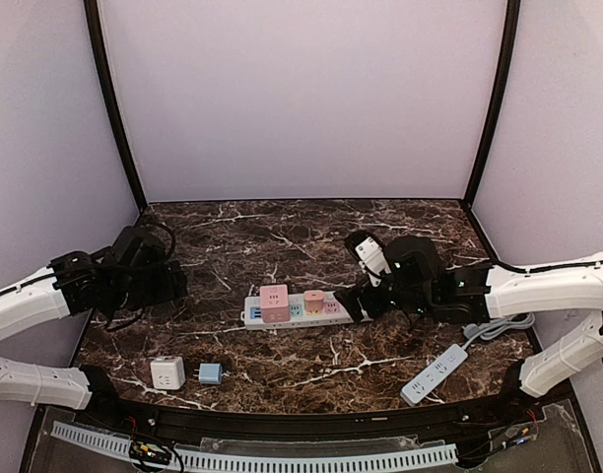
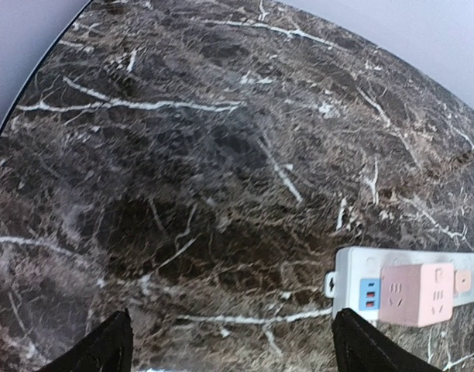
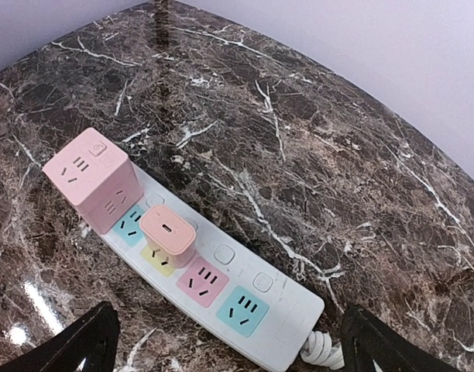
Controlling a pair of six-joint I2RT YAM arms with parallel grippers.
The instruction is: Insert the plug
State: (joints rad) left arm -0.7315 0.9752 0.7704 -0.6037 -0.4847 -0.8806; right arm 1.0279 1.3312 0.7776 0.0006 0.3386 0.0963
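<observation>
A white power strip (image 1: 252, 313) with coloured sockets lies mid-table. A pink cube adapter (image 1: 274, 303) and a small pink plug (image 1: 313, 301) are seated in it. In the right wrist view the strip (image 3: 295, 306), the cube (image 3: 90, 178) and the pink plug (image 3: 169, 231) show; the pink and blue sockets at the cable end are free. My right gripper (image 3: 229, 353) is open and empty above the strip's cable end (image 1: 366, 301). My left gripper (image 2: 233, 356) is open and empty over bare marble, left of the strip (image 2: 349, 271), and it shows in the top view (image 1: 173, 284).
A white cube adapter (image 1: 167, 372) and a small blue plug (image 1: 210, 373) lie near the front left edge. A second white power strip (image 1: 435, 372) with its grey cable lies at the front right. Walls enclose the table on three sides.
</observation>
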